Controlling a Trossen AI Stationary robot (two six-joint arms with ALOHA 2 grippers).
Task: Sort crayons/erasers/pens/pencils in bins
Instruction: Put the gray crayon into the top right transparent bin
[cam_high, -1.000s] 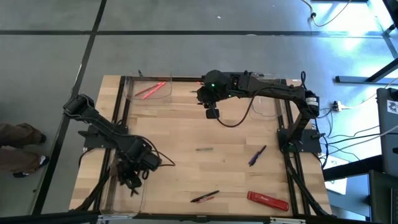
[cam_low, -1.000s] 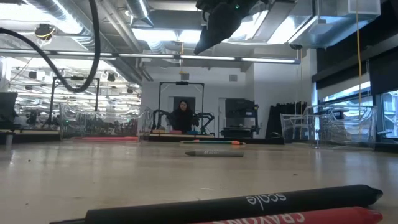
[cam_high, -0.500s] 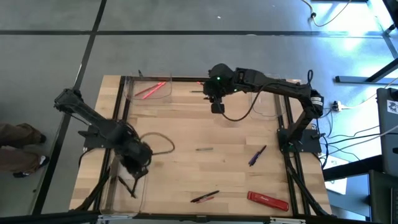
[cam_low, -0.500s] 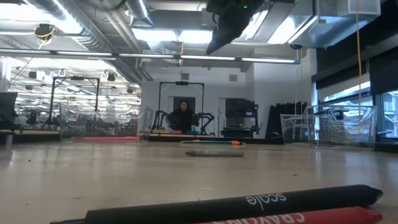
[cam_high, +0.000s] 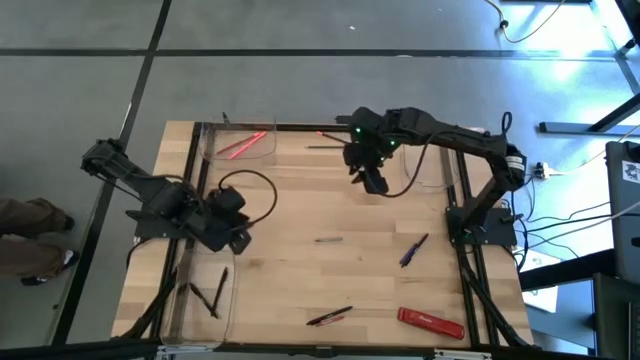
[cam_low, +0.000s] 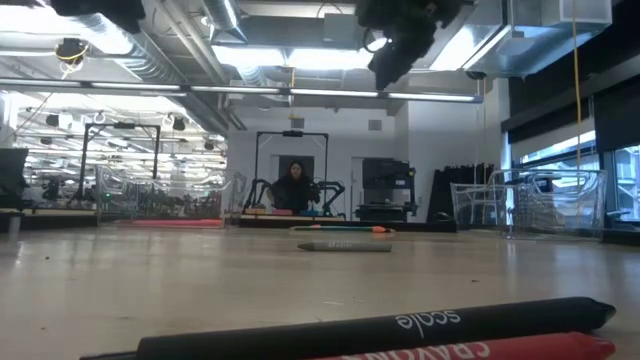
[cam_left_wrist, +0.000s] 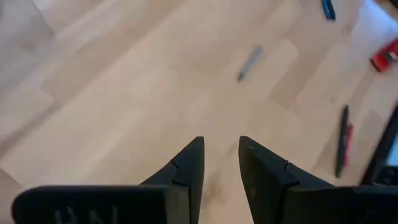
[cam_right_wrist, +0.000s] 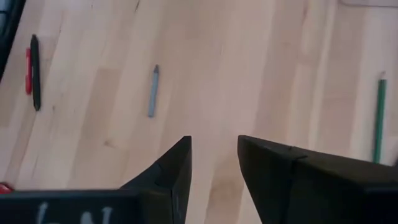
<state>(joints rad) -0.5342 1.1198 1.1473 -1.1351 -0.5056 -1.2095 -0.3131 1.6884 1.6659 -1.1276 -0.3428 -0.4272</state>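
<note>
From above, the wooden desk has the left gripper hanging over its left side, close to the clear bin at the near left corner, and two dark pencils lie inside that bin. The right gripper hangs over the far middle of the desk. Another clear bin at the far left holds red crayons. A third clear bin sits at the far right, partly under the right arm. A small grey stick lies alone in the middle of the desk. A blue pen lies to the right, a black pen and a red crayon lie side by side near the front edge, and a flat red bar lies beside them to the right. From desk height, the black pen fills the front, the grey stick lies farther back, and a person sits far off in the room. In the left wrist view, the left fingers have a narrow gap and hold nothing, with the grey stick on the bare wood ahead. In the right wrist view, the right fingers are a little apart and empty, over the grey stick and a green pencil.
</note>
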